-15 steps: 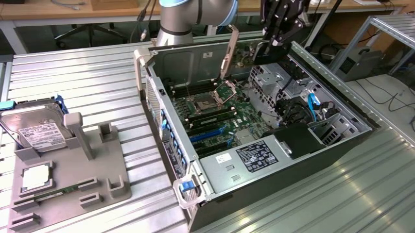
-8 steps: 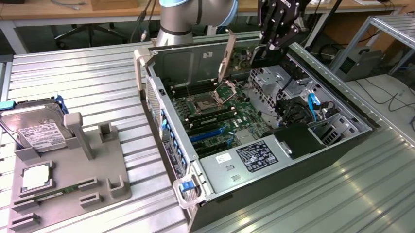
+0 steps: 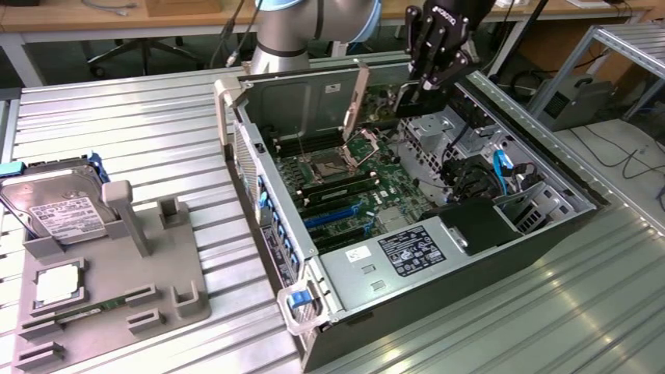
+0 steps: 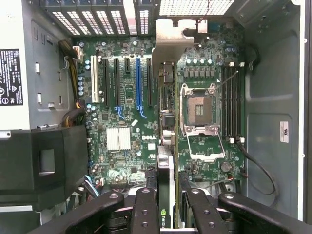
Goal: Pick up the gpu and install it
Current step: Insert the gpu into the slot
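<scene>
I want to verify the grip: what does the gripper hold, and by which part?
The gripper holds the gpu, by the end far from its bracket.

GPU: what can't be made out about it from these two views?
- Wrist view: the gpu is edge-on, hiding its faces, its connector and the motherboard strip behind it.
- Exterior view: the gripper covers its grip on the card; whether the card touches the motherboard cannot be told.

So the gripper (image 3: 421,93) has the gpu (image 3: 360,101) pinched edge-on over the far end of the open case (image 3: 348,300). Hard drive (image 3: 65,212) leans on the grey rack (image 3: 167,273), the exterior view's left.
</scene>
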Tool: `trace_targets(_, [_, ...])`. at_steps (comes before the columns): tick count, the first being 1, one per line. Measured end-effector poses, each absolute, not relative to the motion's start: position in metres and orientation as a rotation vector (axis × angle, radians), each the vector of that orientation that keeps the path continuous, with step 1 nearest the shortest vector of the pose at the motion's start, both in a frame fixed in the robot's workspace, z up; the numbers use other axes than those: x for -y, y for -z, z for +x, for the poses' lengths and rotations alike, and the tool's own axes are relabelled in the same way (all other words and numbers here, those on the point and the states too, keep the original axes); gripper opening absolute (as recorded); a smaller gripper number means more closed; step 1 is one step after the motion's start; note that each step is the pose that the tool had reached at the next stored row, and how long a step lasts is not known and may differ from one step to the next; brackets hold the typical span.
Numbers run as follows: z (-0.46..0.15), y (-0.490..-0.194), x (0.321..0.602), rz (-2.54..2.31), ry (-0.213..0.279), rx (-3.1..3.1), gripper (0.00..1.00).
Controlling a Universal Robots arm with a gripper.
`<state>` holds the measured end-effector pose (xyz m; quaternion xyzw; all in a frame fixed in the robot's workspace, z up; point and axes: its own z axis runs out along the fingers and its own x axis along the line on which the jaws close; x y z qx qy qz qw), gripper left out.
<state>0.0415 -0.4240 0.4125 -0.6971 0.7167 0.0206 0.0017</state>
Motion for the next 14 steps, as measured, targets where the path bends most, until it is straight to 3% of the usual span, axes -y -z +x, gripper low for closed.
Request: trace_targets(14, [0.032, -0.395, 0.424, -2.188, -0.065, -2.249, 0.27])
